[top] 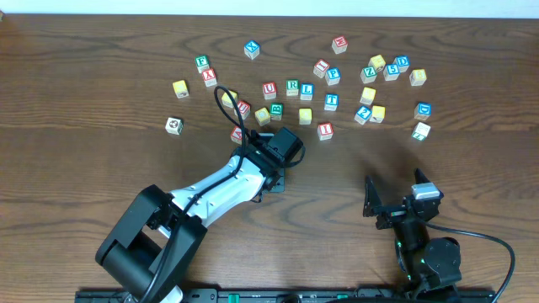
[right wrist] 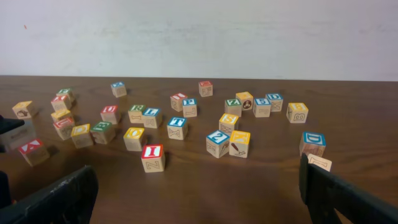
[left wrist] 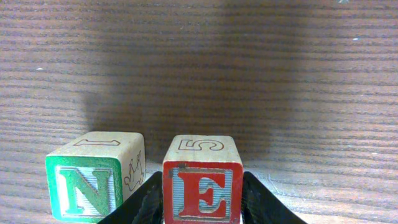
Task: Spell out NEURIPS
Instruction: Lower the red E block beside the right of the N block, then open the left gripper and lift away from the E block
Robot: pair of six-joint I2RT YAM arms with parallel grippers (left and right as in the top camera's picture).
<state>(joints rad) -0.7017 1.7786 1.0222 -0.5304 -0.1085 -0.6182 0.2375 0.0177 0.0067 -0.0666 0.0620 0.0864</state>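
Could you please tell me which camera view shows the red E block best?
The left wrist view: the red E block fills the foreground, letter facing the camera, between the fingers of the left gripper, beside the green N block. Overhead, that gripper hides it; in the right wrist view I cannot pick it out.

The E cube [left wrist: 200, 168] sits on the desk [left wrist: 261, 74] between the two fingers [left wrist: 267, 208] of the left pincer [left wrist: 202, 208]. The N cube [left wrist: 93, 186] stands just beside it, outside the finger on the left of the wrist view, with a narrow gap between the two. Ahead of the right pincer [right wrist: 199, 205] the I cube [right wrist: 152, 157] lies nearest, a little to the left, with the other cubes [right wrist: 217, 143] scattered behind it and to both sides.
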